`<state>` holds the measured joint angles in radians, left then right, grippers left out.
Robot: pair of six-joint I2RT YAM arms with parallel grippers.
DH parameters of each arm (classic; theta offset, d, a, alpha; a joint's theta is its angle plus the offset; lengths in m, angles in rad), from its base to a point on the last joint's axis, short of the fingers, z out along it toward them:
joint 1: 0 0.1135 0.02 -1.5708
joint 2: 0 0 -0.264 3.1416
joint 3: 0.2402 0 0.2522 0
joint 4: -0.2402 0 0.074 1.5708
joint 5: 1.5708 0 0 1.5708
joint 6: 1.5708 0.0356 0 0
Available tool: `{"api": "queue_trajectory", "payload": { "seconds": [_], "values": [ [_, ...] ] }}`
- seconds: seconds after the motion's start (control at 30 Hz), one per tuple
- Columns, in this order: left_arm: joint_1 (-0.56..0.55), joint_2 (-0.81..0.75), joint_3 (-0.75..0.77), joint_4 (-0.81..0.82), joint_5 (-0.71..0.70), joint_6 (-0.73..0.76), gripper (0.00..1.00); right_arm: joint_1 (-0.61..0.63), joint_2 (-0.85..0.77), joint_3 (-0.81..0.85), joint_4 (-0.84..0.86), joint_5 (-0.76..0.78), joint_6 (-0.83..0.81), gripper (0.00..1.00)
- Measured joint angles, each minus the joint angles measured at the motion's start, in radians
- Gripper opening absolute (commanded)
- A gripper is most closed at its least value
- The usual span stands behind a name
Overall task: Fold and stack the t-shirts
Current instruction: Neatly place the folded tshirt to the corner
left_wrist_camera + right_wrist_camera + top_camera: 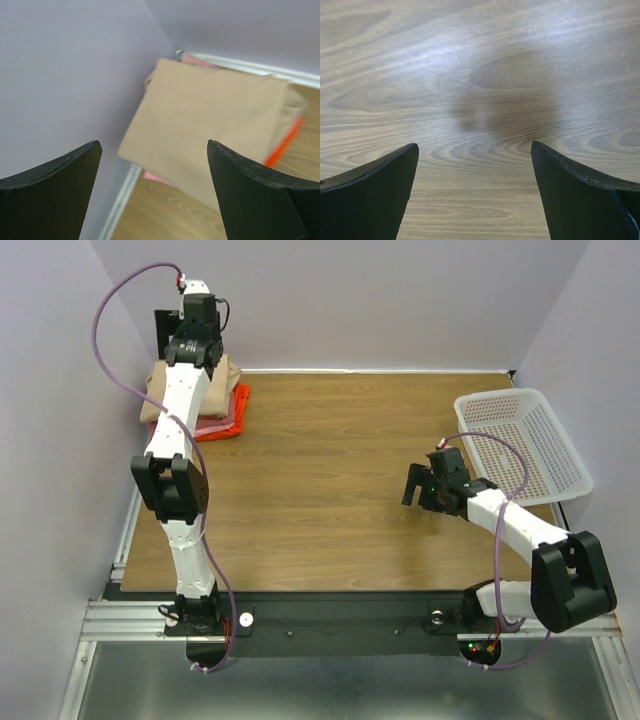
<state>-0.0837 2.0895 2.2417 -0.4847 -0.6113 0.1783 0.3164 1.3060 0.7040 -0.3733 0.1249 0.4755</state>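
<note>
Left tool point(154, 150): fingers spread wide, nothing between them, hanging over the stack in the far-left corner of the desk point(330, 470). Right tool point(475, 150): fingers also apart, gripping nothing, over the wood on the right half of the desk. It sits near the basket point(520, 435) but apart from it, and its shadow shows on the wood below. Two tools, neither holding anything.

We count one stack of folded t-shirts, tucked into the corner by the walls. Tan t-shirt point(210, 115): one, on top, folded to a flat rectangle, covers most of the pile. Orange-red t-shirt point(286, 141): one, lower in the pile, only an edge pokes out on the side toward the desk's middle. Pink cloth point(197, 60) peeks out from under the tan at the far corner and again at the near edge. We cannot tell whether that is one pink shirt or two. Three colours for sure. Basket: one, white mesh, at the far-right of the desk, well apart from the stack.
</note>
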Motion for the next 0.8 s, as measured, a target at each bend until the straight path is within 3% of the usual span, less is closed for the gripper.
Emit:
{"api": "queue_trajectory", "payload": {
  "seconds": [0.1,0.2,0.4,0.47,0.67,0.8],
  "values": [
    [-0.040,-0.113,-0.013,-0.050,0.097,-0.142,0.98,0.000,-0.048,0.000,0.000,0.000,0.004,1.00],
    [-0.126,-0.304,-0.199,-0.005,0.130,-0.288,0.98,0.000,-0.113,-0.013,0.009,0.003,0.013,1.00],
    [-0.505,-0.707,-0.788,0.166,0.134,-0.519,0.98,0.000,-0.231,-0.064,0.030,0.022,0.027,1.00],
    [-0.587,-0.791,-0.972,0.201,0.135,-0.595,0.98,0.000,-0.254,-0.076,0.043,0.026,0.034,1.00],
    [-0.638,-0.994,-1.387,0.205,0.130,-0.787,0.98,0.000,-0.321,-0.113,0.077,0.046,0.053,1.00],
    [-0.637,-1.052,-1.431,0.189,0.102,-0.853,0.99,0.000,-0.371,-0.138,0.098,0.048,0.052,1.00]
  ]
}}
